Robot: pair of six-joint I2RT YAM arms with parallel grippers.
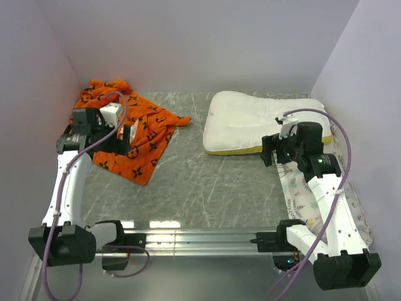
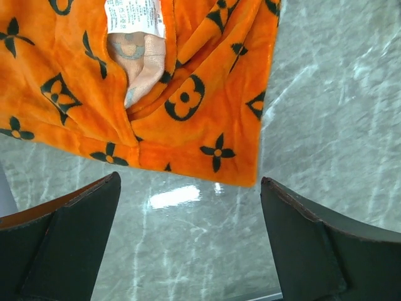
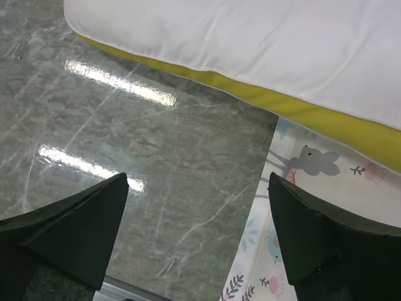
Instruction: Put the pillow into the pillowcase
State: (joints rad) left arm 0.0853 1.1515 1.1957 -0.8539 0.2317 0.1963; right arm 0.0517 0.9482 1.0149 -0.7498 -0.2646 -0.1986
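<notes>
Two grippers, both spread wide and holding nothing. The left gripper (image 1: 128,140) hovers over the pillowcase (image 1: 150,125), crumpled at ten o'clock on the table (image 1: 200,182). The right gripper (image 1: 270,150) hovers by the pillow (image 1: 250,119), at two o'clock, near its yellow edge. The first grasp seems pending; next, the left must likely pinch the case's mouth.
</notes>
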